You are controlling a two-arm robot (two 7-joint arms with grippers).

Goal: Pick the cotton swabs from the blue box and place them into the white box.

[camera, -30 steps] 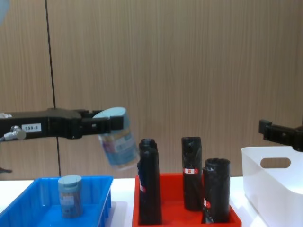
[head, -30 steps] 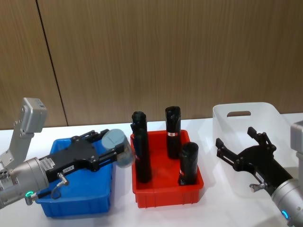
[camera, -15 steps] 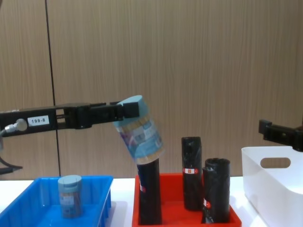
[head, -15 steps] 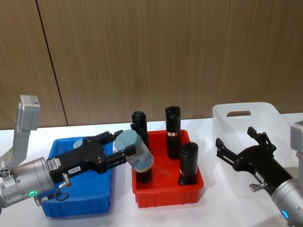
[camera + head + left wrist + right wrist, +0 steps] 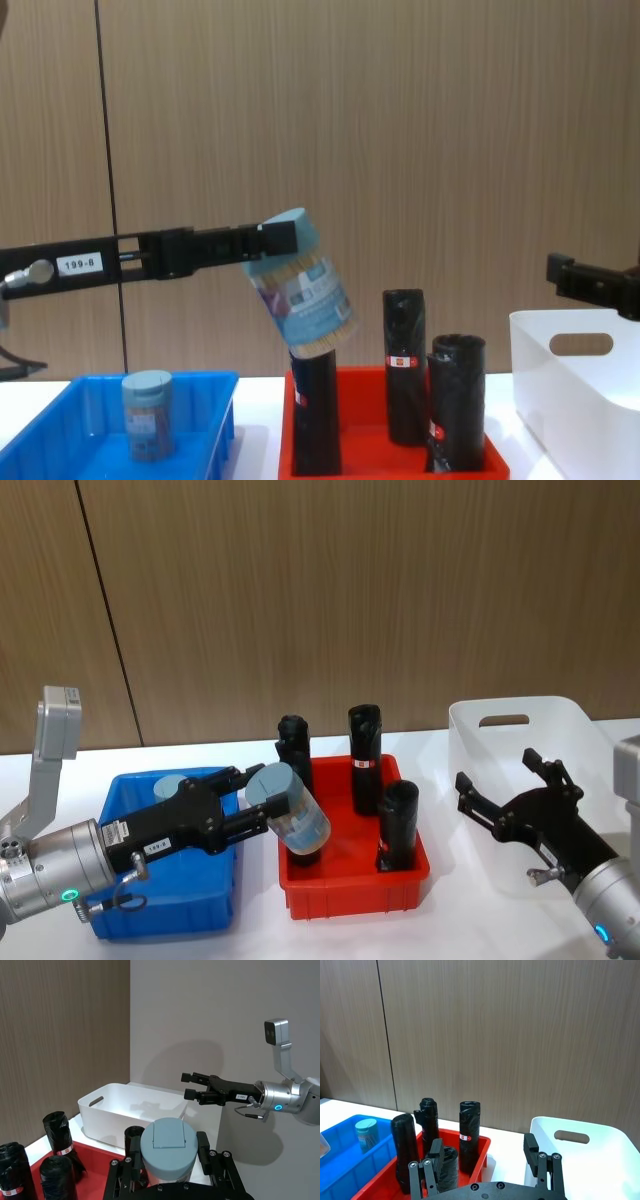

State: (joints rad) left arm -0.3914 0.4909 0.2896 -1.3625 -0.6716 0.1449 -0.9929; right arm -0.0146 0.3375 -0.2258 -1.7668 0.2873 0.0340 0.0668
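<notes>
My left gripper (image 5: 258,805) is shut on a jar of cotton swabs (image 5: 290,810), clear with a grey-blue lid. The jar hangs tilted in the air (image 5: 300,285) above the left side of the red bin, in front of a black roll. Its lid (image 5: 168,1146) sits between the fingers in the left wrist view. A second jar of cotton swabs (image 5: 147,412) stands in the blue box (image 5: 165,920) at the left. The white box (image 5: 520,755) stands at the far right. Beside it, my right gripper (image 5: 505,777) hovers open and holds nothing.
A red bin (image 5: 355,895) stands between the blue box and the white box, holding several tall black rolls (image 5: 365,755) with red-white labels. The rolls rise close under the held jar. A wooden wall panel runs behind the white table.
My left gripper has carried the jar to the right, from above the blue box's right edge to over the red bin's left side, tilting it further. The right arm has not moved.
</notes>
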